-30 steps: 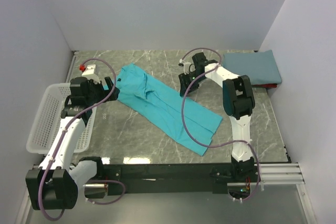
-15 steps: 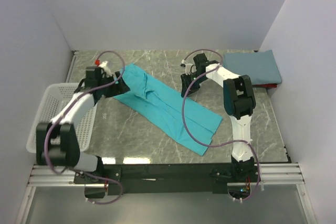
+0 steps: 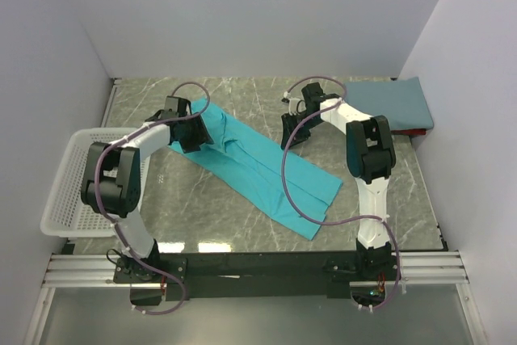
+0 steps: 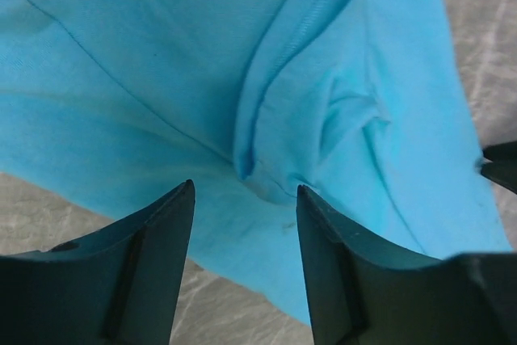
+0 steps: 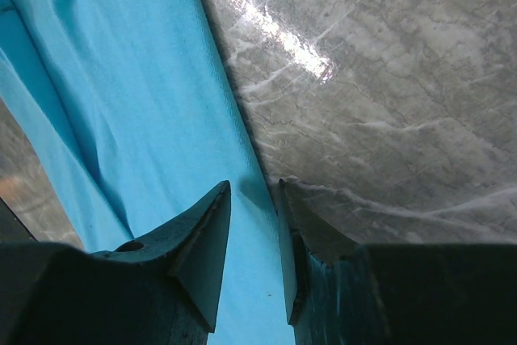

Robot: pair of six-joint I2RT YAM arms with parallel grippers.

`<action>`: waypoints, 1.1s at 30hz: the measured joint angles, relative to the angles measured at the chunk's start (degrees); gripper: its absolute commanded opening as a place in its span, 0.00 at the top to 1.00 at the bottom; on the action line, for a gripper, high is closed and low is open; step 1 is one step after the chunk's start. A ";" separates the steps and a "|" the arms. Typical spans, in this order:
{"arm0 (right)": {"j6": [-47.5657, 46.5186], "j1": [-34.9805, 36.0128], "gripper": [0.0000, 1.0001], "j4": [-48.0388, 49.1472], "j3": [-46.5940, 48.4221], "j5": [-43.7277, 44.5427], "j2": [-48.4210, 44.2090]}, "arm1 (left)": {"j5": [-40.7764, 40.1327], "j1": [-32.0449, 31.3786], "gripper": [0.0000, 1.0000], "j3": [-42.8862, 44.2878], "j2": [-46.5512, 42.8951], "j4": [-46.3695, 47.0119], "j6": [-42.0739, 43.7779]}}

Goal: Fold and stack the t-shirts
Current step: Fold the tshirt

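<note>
The teal t-shirt [image 3: 254, 163] lies in a long diagonal band on the marble table, from back left to front right. My left gripper [image 3: 191, 133] is open, low over the shirt's back-left end. In the left wrist view its fingers [image 4: 153, 236] straddle a wrinkled fold of teal cloth [image 4: 266, 94] without holding it. My right gripper [image 3: 289, 136] is at the shirt's right edge. In the right wrist view its jaws stand a narrow gap apart over the flat cloth edge [image 5: 161, 119]. The slate-blue t-shirt [image 3: 392, 103] lies folded at the back right.
A white mesh basket [image 3: 69, 183] stands at the table's left edge. Something red [image 3: 414, 132] shows under the slate-blue shirt's front edge. Grey walls close the table on three sides. The arms' cables loop over the shirt.
My left arm has come down and moved right, low over the teal shirt's back-left end. My right gripper has barely shifted at the shirt's right edge.
</note>
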 measured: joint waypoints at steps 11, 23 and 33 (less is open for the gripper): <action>-0.04 -0.57 0.62 0.11 -0.79 -1.05 -0.35 | -3.63 -1.88 0.82 6.25 5.99 -1.70 -1.68; -0.28 -1.09 0.62 0.04 -0.85 -1.42 -0.35 | 1.33 -5.33 0.99 9.64 7.65 -1.05 0.46; -0.52 -1.44 0.62 -0.11 -0.85 -1.46 -0.35 | 7.58 -10.16 0.68 19.71 14.73 -0.70 2.27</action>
